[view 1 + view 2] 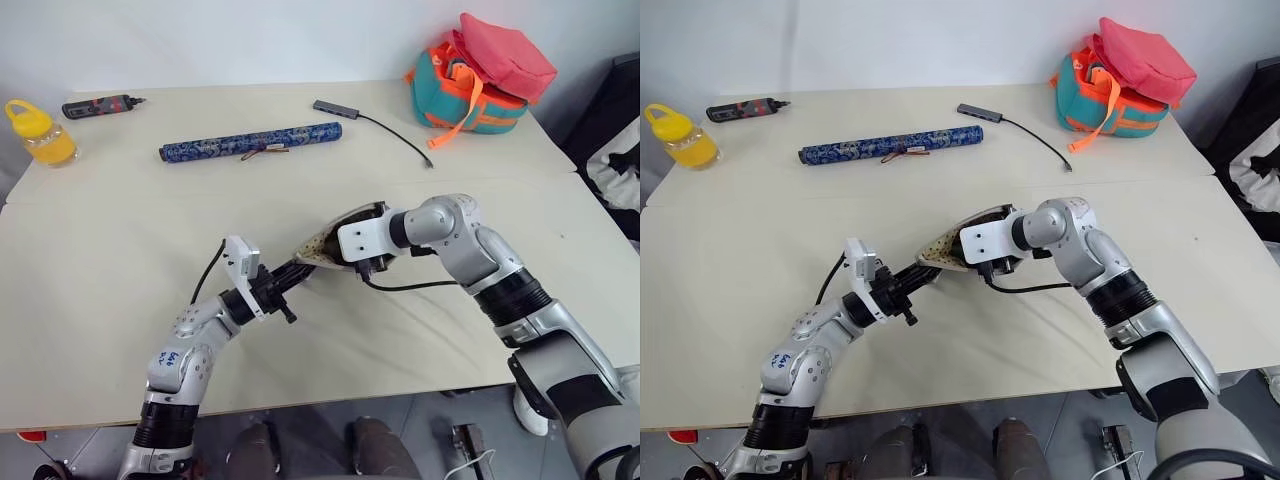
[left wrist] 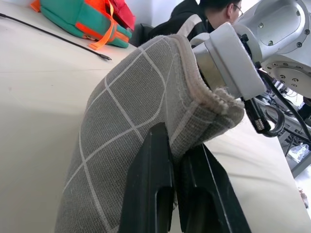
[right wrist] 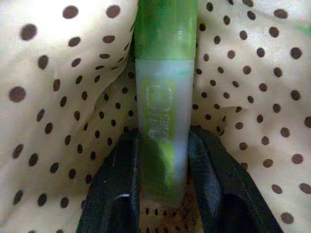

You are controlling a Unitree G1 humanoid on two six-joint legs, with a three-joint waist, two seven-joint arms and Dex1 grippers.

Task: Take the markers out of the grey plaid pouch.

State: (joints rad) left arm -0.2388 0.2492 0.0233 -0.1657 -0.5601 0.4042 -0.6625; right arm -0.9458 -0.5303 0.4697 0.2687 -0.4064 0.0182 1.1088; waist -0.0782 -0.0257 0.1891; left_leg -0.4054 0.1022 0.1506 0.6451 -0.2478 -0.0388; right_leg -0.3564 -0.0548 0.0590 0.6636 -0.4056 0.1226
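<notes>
Right tool [image 3: 163, 160] inside the grey plaid pouch [image 2: 141, 102], fingers flanking the green marker [image 3: 165, 73] lengthwise, seemingly gripping; left tool [image 2: 177, 160] clamps the pouch's edge.

Soft, even light is falling on the table [image 1: 100, 300], casting faint shadows, while the green marker [image 3: 163, 97] and dotted lining [image 3: 58, 97] are blurring at close range.

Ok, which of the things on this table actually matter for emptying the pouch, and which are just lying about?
In the job:
grey plaid pouch, pinched by the left tool
light green marker, inside the pouch between the right tool's fingers

Lying about:
blue patterned roll
black-and-red tool
yellow bottle
USB hub with cable
teal and orange bag
</notes>
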